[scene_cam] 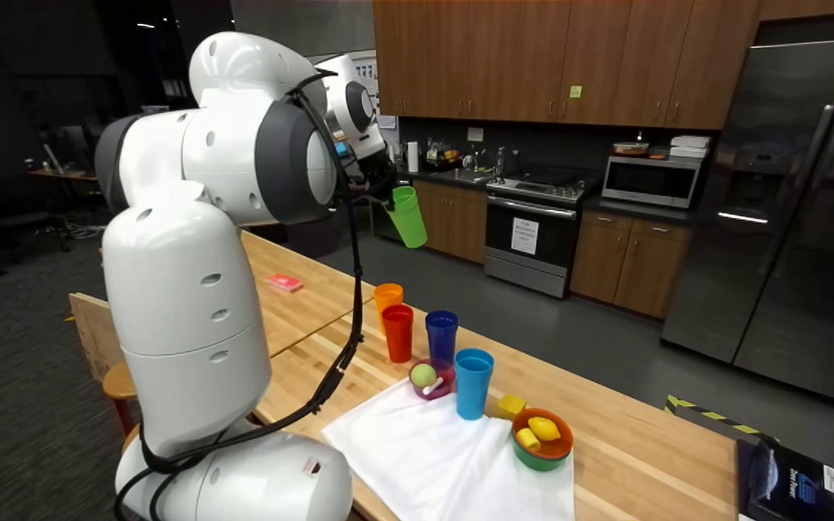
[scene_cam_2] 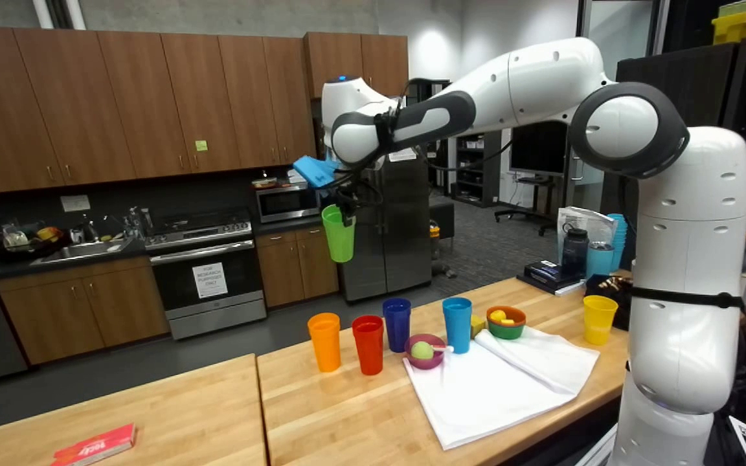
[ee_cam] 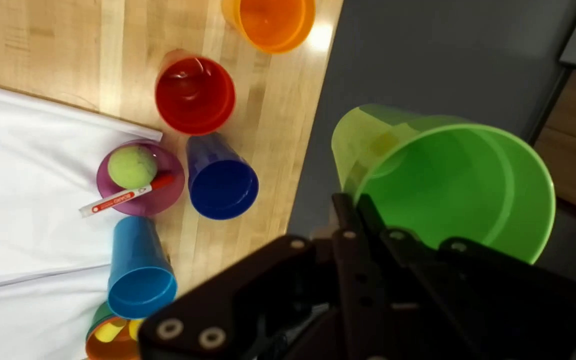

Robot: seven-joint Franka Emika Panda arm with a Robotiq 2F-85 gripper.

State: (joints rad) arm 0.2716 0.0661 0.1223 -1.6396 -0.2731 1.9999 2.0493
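A lime-green cup (ee_cam: 458, 180) hangs in the air with its rim pinched by my gripper (ee_cam: 354, 201), one finger inside the cup and one outside. In both exterior views the green cup (scene_cam: 408, 218) tilts slightly, mouth upward, above the height of the table cups. The wrist view places it past the table edge, over the grey floor. Nearest on the table stand a dark blue cup (ee_cam: 223, 189), a red cup (ee_cam: 195, 95) and an orange cup (ee_cam: 276, 22). A light blue cup (scene_cam_2: 457, 327) is farther along.
A purple bowl (scene_cam_2: 426, 362) holds a greenish ball and a marker. The orange-and-green bowl (scene_cam: 541, 452) has yellow items in it, with a yellow block (scene_cam: 511, 405) beside it. A white cloth (scene_cam_2: 496, 395) covers part of the table. A yellow cup (scene_cam_2: 599, 319) stands near the robot's base.
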